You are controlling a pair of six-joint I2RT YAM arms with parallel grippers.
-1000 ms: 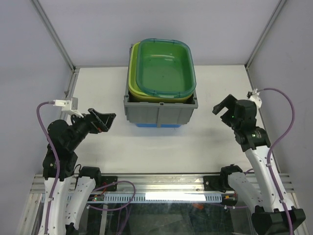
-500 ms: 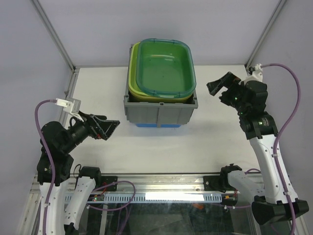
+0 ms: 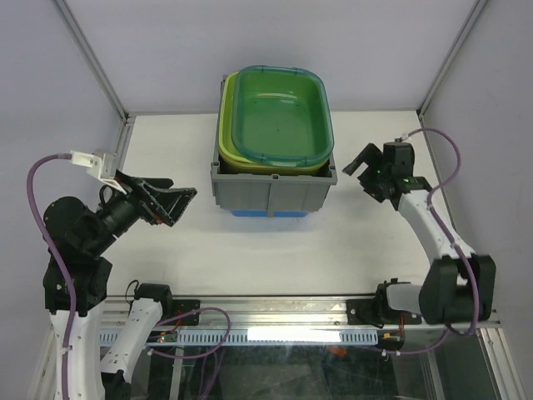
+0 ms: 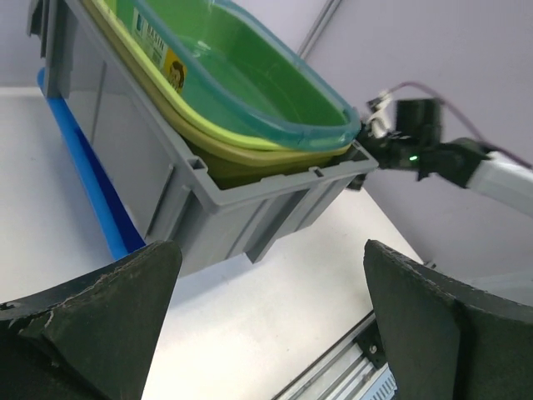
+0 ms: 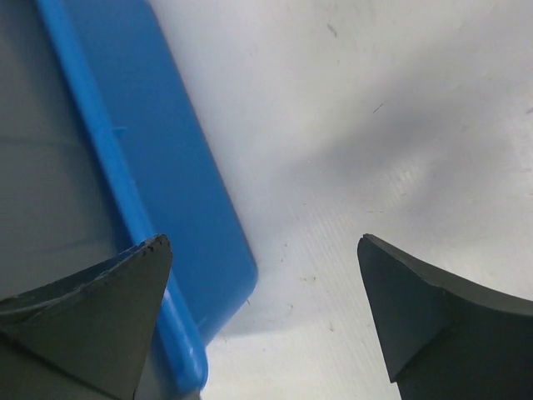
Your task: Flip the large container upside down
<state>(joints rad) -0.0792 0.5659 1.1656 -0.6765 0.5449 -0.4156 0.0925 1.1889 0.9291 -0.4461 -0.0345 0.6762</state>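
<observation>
The large container [image 3: 275, 193] is a grey ribbed crate standing upright at the back middle of the table, also in the left wrist view [image 4: 166, 192] and at the left edge of the right wrist view [image 5: 42, 167]. Nested in it are a yellow tub [image 3: 229, 150] and a green tub [image 3: 279, 112]. Under it lies a blue tub [image 3: 271, 213]. My left gripper [image 3: 181, 204] is open and points at the crate's left front corner, a short way off. My right gripper [image 3: 364, 172] is open beside the crate's right wall and touches nothing.
White table [image 3: 375, 242] with walls on three sides and metal corner posts. Between the right gripper's [image 5: 262, 242] fingers, the blue tub's corner [image 5: 158, 167] juts onto bare table. The right arm [image 4: 416, 133] shows beyond the crate in the left wrist view.
My right arm has stretched forward and brought its gripper in toward the crate's right side. My left arm has drawn back and risen, its gripper still aimed at the crate. Both stay open.
</observation>
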